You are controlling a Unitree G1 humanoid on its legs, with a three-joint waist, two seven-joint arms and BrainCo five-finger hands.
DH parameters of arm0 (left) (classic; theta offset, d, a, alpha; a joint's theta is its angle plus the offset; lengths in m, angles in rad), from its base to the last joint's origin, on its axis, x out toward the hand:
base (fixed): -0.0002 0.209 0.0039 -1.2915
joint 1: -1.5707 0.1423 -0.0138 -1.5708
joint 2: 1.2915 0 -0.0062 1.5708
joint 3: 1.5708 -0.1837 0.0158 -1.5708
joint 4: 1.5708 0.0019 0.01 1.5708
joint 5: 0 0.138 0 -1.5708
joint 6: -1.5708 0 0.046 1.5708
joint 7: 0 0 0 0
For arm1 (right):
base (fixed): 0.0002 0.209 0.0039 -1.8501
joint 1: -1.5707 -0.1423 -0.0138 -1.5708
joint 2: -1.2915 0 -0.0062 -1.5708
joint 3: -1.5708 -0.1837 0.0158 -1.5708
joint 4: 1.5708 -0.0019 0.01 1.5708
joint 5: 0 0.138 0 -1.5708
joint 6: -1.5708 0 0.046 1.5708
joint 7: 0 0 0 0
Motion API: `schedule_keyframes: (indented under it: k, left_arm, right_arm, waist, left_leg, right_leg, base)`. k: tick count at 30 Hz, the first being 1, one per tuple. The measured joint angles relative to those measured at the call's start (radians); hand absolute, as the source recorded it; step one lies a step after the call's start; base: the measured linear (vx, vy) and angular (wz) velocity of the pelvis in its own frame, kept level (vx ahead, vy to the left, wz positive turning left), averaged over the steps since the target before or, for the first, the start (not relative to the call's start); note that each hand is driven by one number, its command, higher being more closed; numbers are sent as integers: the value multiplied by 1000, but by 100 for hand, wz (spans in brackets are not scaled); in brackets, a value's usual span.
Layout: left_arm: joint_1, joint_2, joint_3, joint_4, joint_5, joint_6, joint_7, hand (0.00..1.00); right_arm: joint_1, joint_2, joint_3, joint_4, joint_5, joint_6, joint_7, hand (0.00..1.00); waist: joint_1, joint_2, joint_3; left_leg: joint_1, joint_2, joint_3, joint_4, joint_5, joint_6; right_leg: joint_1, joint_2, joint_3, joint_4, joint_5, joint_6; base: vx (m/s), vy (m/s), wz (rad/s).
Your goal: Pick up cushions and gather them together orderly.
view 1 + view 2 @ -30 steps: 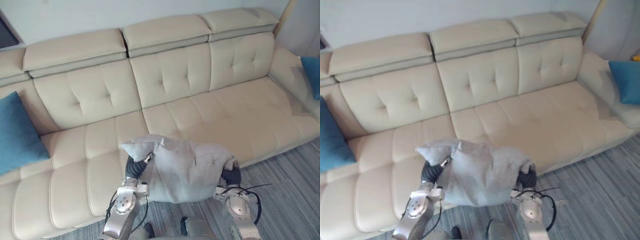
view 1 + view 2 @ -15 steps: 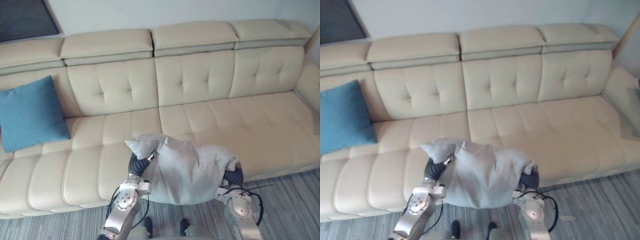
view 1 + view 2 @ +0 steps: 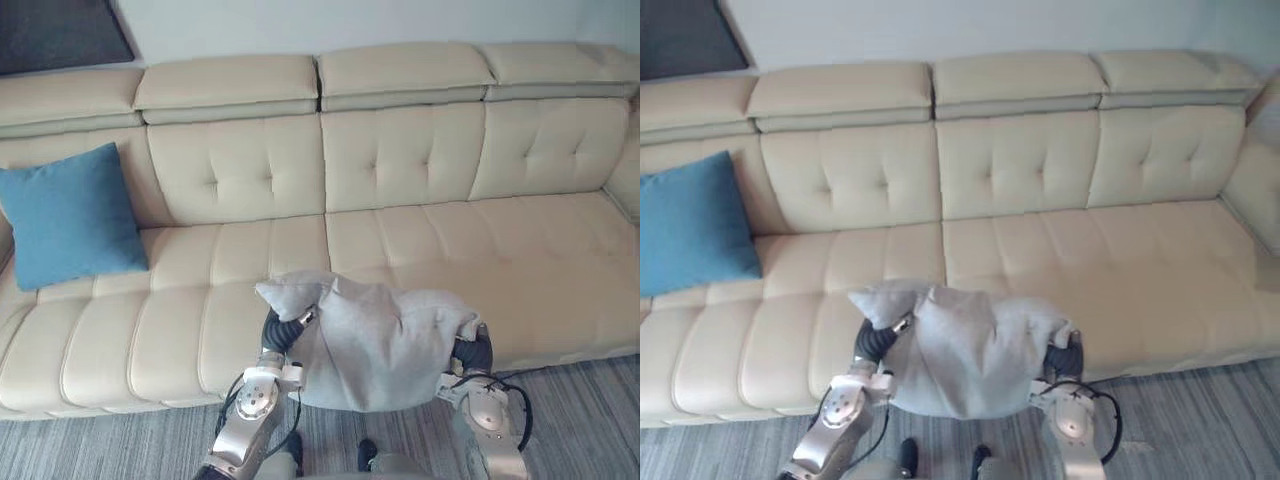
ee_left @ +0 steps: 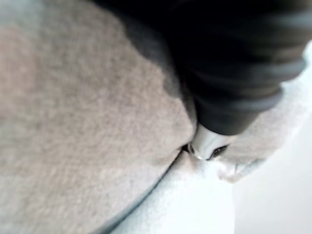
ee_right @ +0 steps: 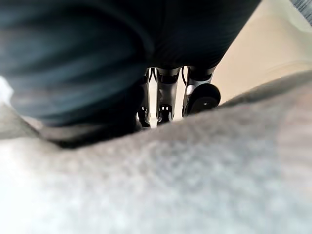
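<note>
I hold a grey cushion point(image 3: 380, 345) up in front of me, between both hands, over the front edge of a cream sofa point(image 3: 450, 240). My left hand point(image 3: 281, 330) grips its left upper corner, where the fabric bunches into a peak. In the left wrist view a finger point(image 4: 207, 144) digs into the grey fabric point(image 4: 73, 122). My right hand point(image 3: 472, 352) holds the right side, with its fingers point(image 5: 163, 95) curled over the cushion's edge point(image 5: 195, 180). A blue cushion point(image 3: 70, 215) leans upright against the sofa back at the far left.
The long sofa runs across the whole view, its seat bare between the blue cushion and the right end. Grey striped carpet point(image 3: 580, 400) lies before it. A dark panel point(image 3: 55, 30) hangs on the wall at the upper left.
The camera has swung left: the blue cushion at the left has come fully into view and the one at the sofa's right end has slid out. The grey cushion stays held between both hands.
</note>
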Motion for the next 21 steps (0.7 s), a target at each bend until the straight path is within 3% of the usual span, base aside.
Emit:
schedule_keyframes:
  k: [2,3,5,8,9,11,13,17,19,21]
  left_arm:
    - [-1,11,5,0,1,2,-2,100]
    - [-1,11,13,1,1,2,-2,100]
    - [-5,12,19,1,1,0,-2,100]
    - [-23,22,28,2,1,0,-2,100]
    - [-30,8,27,18,1,1,-2,100]
    - [-30,-11,26,23,1,2,-7,100]
    - [-33,-28,27,24,1,2,-9,100]
    - [-33,-62,35,26,0,3,-10,100]
    - [-34,-65,41,23,0,1,-11,100]
    - [-52,-69,38,22,0,1,-17,100]
  right_arm:
    - [-11,3,1,42,-8,4,4,100]
    - [-10,5,9,51,-11,9,8,100]
    - [-11,2,17,56,-21,11,11,100]
    - [-23,-1,18,56,-31,11,14,100]
    - [-39,-11,16,63,-34,12,14,100]
    - [-61,-49,12,63,-35,13,16,100]
    - [-62,-47,3,59,-34,13,16,100]
    - [-30,-50,-5,3,-27,12,15,100]
    - [-23,-51,-8,-46,-26,11,10,100]
    - [-30,-52,-31,-74,-26,5,8,100]
  waist:
    - [-7,6,8]
    - [-12,7,16]
    - [-13,7,17]
    - [-22,-49,7]
    - [-28,-29,15]
    - [-24,20,16]
    - [-27,38,18]
    - [-14,40,21]
    - [-8,39,20]
    - [-10,41,19]
  left_leg:
    - [26,19,3,12,-13,6]
    - [43,34,3,13,-24,0]
    - [43,48,-6,12,-30,-11]
    - [16,37,-42,27,-40,-46]
    - [4,54,-72,56,-55,-69]
    - [-3,101,-88,54,-57,-94]
    - [-11,132,-106,87,-55,-100]
    - [-94,173,-87,311,-49,-91]
    - [-102,181,-39,317,-28,-63]
    - [-86,169,28,223,-16,-53]
  right_leg:
    - [-80,1,-1,153,21,-2]
    - [-98,-2,-7,179,-4,-35]
    - [-112,-12,6,98,-13,-26]
    - [-74,-34,58,-163,93,-17]
    - [-74,-22,34,-154,126,-37]
    - [-76,15,-6,-137,112,-59]
    - [-49,38,-56,-129,82,-86]
    - [23,50,-128,-134,66,-111]
    - [48,42,-143,-149,65,-110]
    - [47,22,-163,-185,66,-109]
  base:
    - [42,12,-21]
    - [92,-12,-5]
    - [86,-71,6]
    - [164,-214,35]
    - [201,-261,37]
    - [232,-246,23]
    - [182,-169,41]
    - [140,-165,49]
    - [59,-58,29]
    - [9,11,43]
